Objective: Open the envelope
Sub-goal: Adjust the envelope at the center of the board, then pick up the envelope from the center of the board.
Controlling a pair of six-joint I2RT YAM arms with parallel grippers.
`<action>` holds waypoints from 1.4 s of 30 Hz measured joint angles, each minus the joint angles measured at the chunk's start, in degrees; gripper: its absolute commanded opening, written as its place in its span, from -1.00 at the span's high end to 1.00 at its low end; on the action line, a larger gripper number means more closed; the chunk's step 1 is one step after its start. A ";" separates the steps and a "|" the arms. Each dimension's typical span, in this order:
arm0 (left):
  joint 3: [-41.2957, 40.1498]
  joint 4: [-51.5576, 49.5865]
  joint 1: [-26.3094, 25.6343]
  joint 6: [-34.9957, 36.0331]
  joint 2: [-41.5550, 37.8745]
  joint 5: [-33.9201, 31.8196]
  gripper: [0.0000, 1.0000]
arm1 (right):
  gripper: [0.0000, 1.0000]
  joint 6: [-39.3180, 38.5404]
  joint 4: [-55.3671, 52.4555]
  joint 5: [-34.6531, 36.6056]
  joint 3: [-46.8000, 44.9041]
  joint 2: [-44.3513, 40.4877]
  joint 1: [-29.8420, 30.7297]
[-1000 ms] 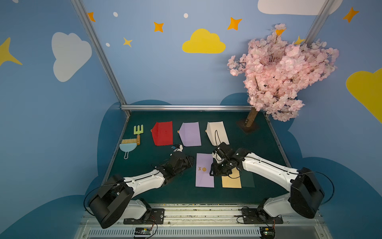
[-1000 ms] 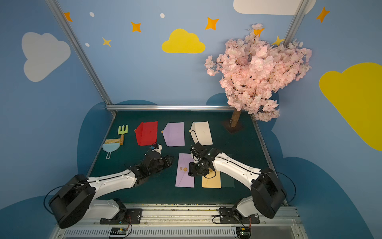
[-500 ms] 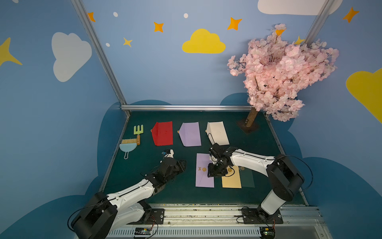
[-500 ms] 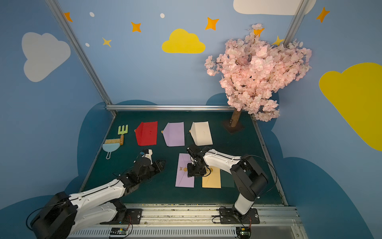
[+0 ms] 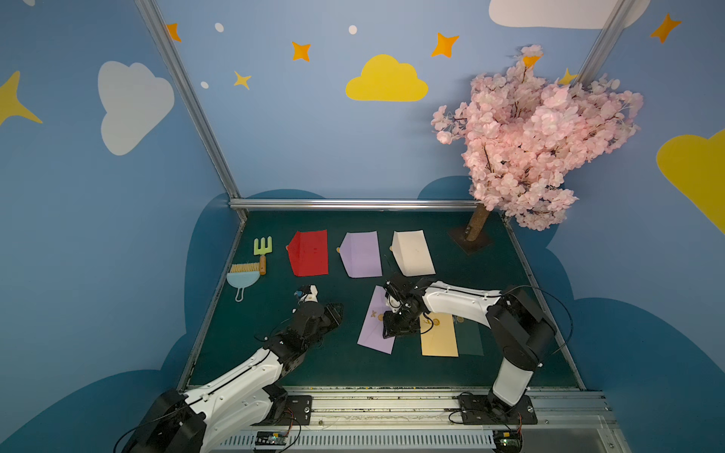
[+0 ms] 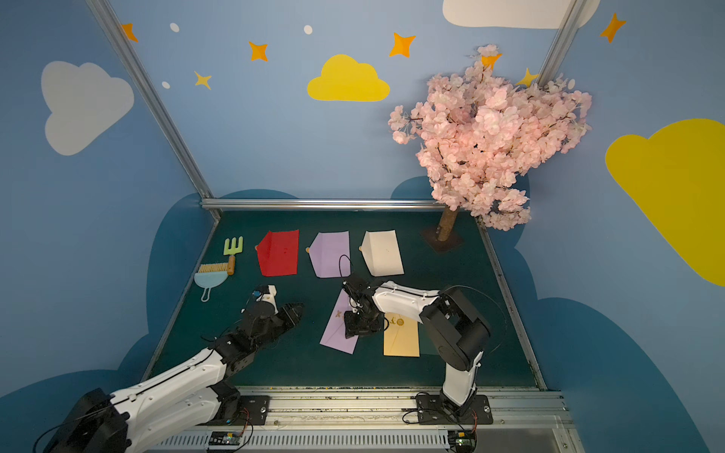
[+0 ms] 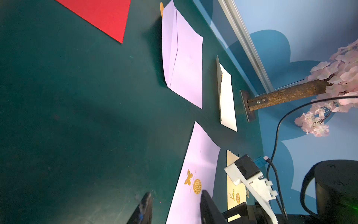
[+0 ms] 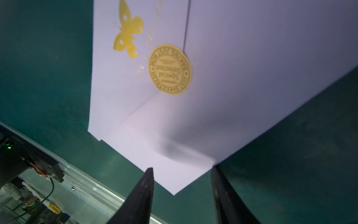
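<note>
Biggest thing here is the pink blossom tree (image 5: 537, 137) in the far right corner of the green mat (image 5: 345, 372). The sealed lilac envelope (image 5: 370, 331) lies front-centre with a tan envelope (image 5: 439, 339) and a dark green envelope (image 5: 469, 341) next to it. The right gripper (image 8: 182, 170) sits over its near corner, jaws apart and pinching nothing (can't tell if the tips touch paper), while the left gripper (image 5: 333, 313) is off to its left over bare mat, also spread and empty. Count: six envelopes, with a red envelope (image 5: 308, 253), a second lilac one (image 5: 361, 255) and a cream envelope (image 5: 412, 253) in the back row, plus one toy rake (image 5: 262, 251) and one brush (image 5: 243, 276).
</note>
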 measured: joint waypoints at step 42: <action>14.14 -1.86 -0.15 8.48 25.33 20.68 0.95 | -0.15 -6.45 3.21 -8.52 1.92 -5.46 -23.61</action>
